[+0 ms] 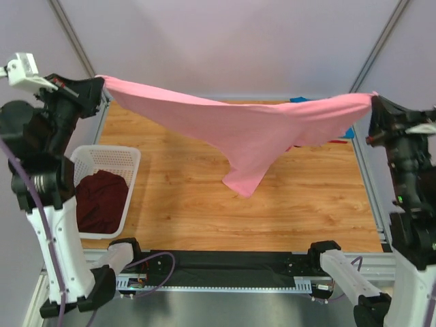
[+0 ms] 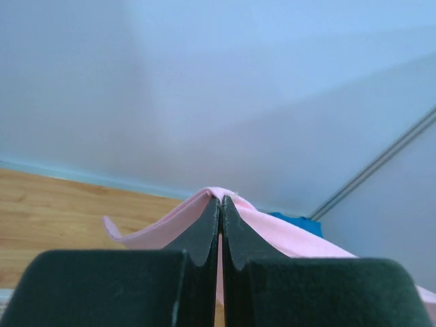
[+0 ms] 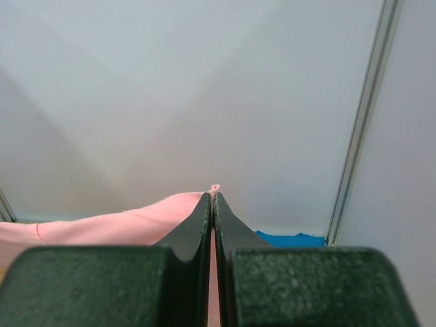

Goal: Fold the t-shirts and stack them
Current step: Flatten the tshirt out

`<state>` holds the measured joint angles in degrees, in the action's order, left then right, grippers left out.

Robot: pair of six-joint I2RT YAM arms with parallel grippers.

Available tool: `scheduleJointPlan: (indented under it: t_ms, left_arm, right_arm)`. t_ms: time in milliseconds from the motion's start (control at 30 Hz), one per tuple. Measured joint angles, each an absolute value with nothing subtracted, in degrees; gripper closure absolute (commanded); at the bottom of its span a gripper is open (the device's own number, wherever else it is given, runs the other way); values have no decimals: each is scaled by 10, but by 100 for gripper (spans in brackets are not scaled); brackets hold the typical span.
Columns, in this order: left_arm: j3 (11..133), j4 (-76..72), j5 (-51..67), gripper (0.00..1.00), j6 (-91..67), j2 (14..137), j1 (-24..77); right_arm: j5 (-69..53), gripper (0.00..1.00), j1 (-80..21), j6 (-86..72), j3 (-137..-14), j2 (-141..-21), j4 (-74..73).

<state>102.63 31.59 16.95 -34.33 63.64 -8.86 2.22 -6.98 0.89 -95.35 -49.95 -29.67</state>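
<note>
Left gripper (image 1: 101, 80) is clenched on one end of the pink shirt (image 1: 245, 133), high over the far left corner of the table (image 1: 204, 211). Right gripper (image 1: 372, 99) is clenched on the other end, high over the far right side. In each wrist view the dark jaws press together, with a thin fold of pink cloth pinched between the tips and peeking out just above them.

The pink shirt hangs in the air between the two grippers, stretched across the far half of the table. Its top edge sags a little in the middle. Below that, a loose part droops to a rounded point right of centre. Whether that point touches the wood cannot be told.

Blue shirt (image 1: 349, 132) lies on the table at the far right, mostly hidden behind the pink one. Only small patches show, one near the far edge and one by the right rail. Both wrist views catch a strip of it beyond the pink cloth.

Maroon shirt (image 1: 102, 201) is bunched inside the white basket (image 1: 131, 155), which stands at the left side of the table, left of the drooping part and apart from it.
</note>
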Motion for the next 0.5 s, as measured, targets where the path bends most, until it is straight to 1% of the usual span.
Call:
scheduleJointPlan:
  t_ms: [133, 333, 400, 500]
  left_arm:
    - [1034, 369, 175, 100, -353, 556, -88]
    - [1055, 438, 143, 100, -354, 504, -57]
    - [1045, 441, 138, 100, -354, 498, -56]
    - [1005, 435, 129, 100, -350, 505, -56]
  right_arm:
    - [31, 100, -70, 8, -1020, -430, -393]
    - [39, 100, -70, 12, -1130, -391, -471]
    - [47, 100, -70, 23, -1125, -382, -461]
    - [64, 100, -70, 44, -1060, -385, -415]
